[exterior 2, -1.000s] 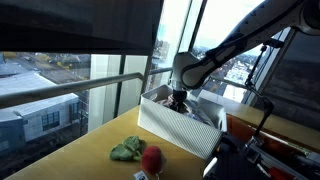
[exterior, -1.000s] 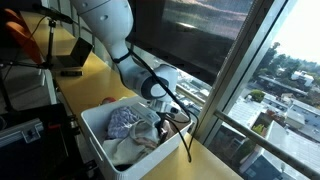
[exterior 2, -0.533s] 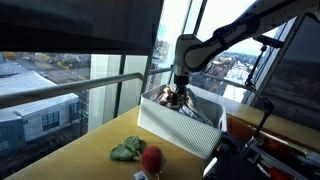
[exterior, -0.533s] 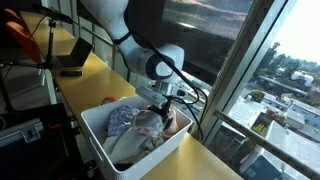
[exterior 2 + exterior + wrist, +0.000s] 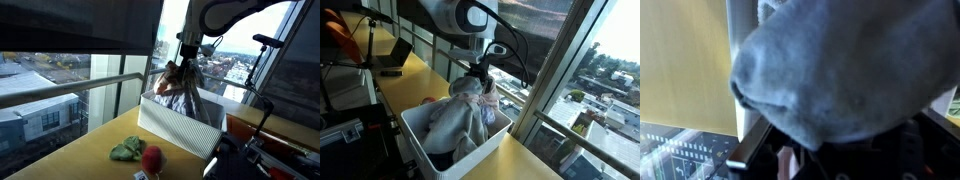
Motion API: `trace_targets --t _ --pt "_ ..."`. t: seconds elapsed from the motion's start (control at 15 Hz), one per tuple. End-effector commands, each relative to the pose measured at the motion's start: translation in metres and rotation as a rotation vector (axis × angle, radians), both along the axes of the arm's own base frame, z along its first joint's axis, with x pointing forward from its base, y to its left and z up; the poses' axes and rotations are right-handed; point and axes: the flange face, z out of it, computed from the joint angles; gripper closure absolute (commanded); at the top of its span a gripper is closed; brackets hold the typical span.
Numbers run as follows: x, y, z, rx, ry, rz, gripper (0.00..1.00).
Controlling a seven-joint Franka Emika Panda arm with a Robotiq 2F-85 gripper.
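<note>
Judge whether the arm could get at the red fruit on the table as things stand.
Probably not yet: its fingers are shut on a cloth, held above the bin. The red fruit itself lies uncovered outside it.

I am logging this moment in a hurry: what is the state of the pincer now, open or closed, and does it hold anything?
Pincer: closed, holding the grey cloth, which hangs down into the white bin.

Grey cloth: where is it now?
In both exterior views the grey fabric cloth hangs from the gripper over the white plastic bin, lower end inside it.
</note>
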Motion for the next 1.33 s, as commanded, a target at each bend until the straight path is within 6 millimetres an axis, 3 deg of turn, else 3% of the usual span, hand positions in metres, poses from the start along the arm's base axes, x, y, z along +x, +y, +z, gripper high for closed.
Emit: trace_targets --t 0.0,0.53,0.73,0.93,1.07,1.2,1.27 --pt "-0.021 0.046 0.072 -0.020 -0.057 0.057 1.00" --pt "-0.047 0.185 0.234 -0.070 -0.255 0.252 1.00" --pt "-0.057 0.222 0.301 -0.086 -0.342 0.308 1.00" --pt "-0.070 0.247 0.365 -0.088 -0.411 0.340 1.00" --pt "-0.075 0.260 0.382 -0.085 -0.433 0.355 1.00" --pt "-0.074 0.269 0.375 -0.089 -0.431 0.367 1.00" --pt "-0.072 0.272 0.362 -0.085 -0.418 0.373 1.00"
